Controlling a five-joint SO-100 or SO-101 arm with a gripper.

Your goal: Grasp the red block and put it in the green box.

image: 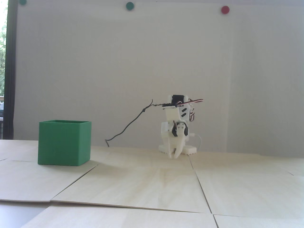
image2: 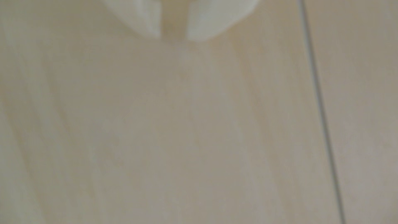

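- Our jaws stand slightly parted, fingertips [image2: 150,19] apart, holding nothing above bare tabletop [image2: 193,129].
- Green box [image: 64,142] sits well left of them in the fixed view.

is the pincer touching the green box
Apart. In the fixed view the pincer hangs near the arm's base, well to the right of the box, with a wide stretch of bare table between them.

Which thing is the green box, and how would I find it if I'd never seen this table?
Start with the pale wooden table in the fixed view and look to its left side, away from the white robot arm folded by the wall. The green box stands there alone: a tall open-topped cube. The green wall dots are small flat circles high up; the box is big, square and on the table.
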